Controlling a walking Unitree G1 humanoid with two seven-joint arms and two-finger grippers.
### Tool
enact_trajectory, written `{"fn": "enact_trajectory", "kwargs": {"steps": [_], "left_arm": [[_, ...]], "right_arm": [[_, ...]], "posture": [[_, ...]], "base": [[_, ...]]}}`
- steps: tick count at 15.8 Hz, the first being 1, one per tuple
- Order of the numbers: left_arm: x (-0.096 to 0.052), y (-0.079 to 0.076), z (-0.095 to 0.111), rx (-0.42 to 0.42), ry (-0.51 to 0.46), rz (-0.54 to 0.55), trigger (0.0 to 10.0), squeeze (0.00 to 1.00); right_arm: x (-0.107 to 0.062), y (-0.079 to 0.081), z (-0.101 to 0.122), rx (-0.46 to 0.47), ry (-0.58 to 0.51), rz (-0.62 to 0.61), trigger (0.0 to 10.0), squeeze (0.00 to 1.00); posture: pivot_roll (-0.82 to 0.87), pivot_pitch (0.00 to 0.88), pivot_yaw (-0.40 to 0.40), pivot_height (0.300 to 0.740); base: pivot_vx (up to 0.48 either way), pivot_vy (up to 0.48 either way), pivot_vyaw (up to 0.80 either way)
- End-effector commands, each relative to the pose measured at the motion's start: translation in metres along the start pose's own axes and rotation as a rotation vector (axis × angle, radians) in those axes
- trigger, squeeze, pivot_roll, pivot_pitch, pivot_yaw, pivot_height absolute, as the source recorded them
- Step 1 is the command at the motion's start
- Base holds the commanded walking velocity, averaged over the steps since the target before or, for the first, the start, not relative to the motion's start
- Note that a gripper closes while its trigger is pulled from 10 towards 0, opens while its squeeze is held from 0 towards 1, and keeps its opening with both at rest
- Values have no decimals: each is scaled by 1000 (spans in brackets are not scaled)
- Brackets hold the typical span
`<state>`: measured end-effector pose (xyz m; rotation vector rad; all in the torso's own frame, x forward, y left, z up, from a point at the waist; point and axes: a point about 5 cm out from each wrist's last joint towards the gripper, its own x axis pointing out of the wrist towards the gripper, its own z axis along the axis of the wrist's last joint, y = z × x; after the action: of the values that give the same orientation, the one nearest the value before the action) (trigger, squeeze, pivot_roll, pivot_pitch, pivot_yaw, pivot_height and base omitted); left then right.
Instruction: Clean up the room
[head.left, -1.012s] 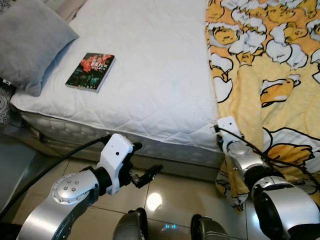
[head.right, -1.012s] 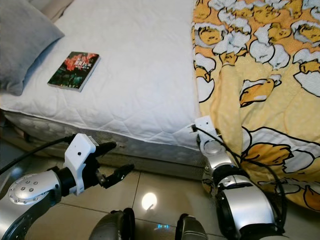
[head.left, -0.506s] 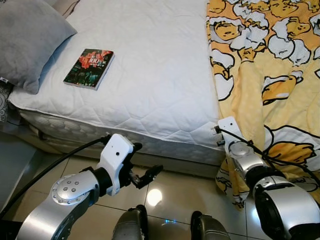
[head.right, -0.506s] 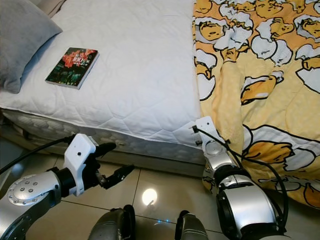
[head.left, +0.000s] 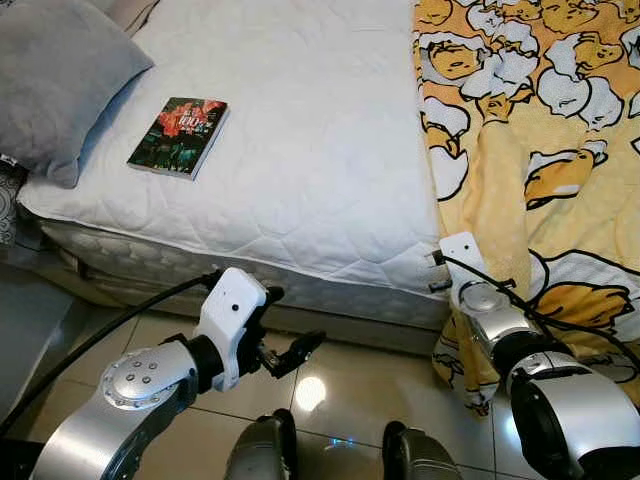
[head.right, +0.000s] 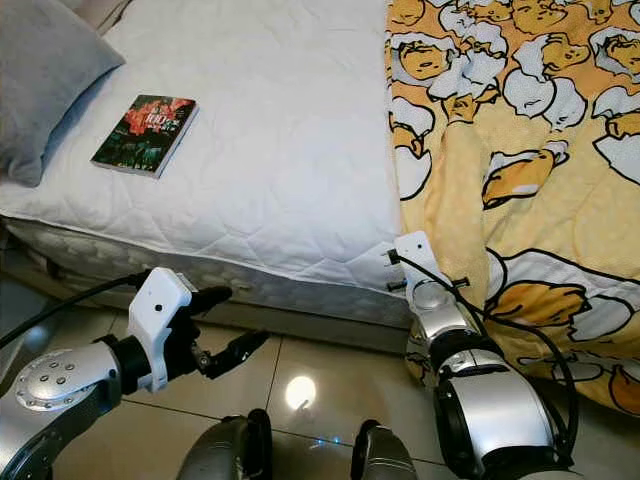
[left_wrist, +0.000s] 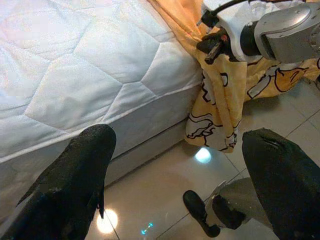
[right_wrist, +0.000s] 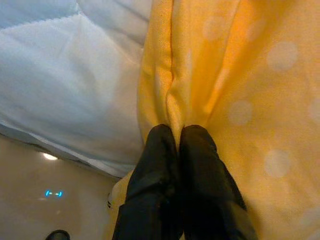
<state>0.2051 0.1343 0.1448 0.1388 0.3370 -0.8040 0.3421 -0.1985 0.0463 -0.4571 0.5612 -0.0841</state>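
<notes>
A yellow blanket (head.left: 540, 130) with a cartoon print covers the right half of the bed and hangs over its edge toward the floor. My right gripper (right_wrist: 178, 131) is shut on a fold of this blanket at the mattress corner; the left wrist view shows it (left_wrist: 215, 45) pinching the cloth. My left gripper (head.left: 290, 318) is open and holds nothing, hovering high over the floor tiles in front of the bed's side. A dark book (head.left: 179, 137) with a red cover picture lies flat on the white mattress (head.left: 320, 150) at the left.
A grey pillow (head.left: 60, 80) rests at the bed's far left corner. Glossy beige floor tiles (head.left: 340, 385) run along the bed's side, where my feet (head.left: 262, 455) stand. A black cable (head.left: 110, 325) trails from my left arm.
The whole picture shifted slightly as the camera moved. My right wrist edged a little to the right with the blanket fold in its grip. The left arm keeps its pose.
</notes>
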Motion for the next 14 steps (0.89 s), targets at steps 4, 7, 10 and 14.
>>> {"fn": "enact_trajectory", "kwargs": {"steps": [4,7,10,14], "left_arm": [[-2,2,1,6,0,9,10000,0],[-1,3,1,3,-8,21,10000,0],[1,5,4,12,-16,25,10000,0],[0,9,5,26,-21,36,10000,0]], "right_arm": [[0,1,0,73,9,12,0,0],[-1,20,15,220,-28,104,0,0],[-8,55,39,289,-95,252,0,0],[-18,81,68,344,-171,383,0,0]], "posture": [[227,248,74,740],[206,236,67,740],[205,226,69,740],[202,212,62,740]], "base": [[0,0,0],[0,0,0],[0,0,0],[0,0,0]]}}
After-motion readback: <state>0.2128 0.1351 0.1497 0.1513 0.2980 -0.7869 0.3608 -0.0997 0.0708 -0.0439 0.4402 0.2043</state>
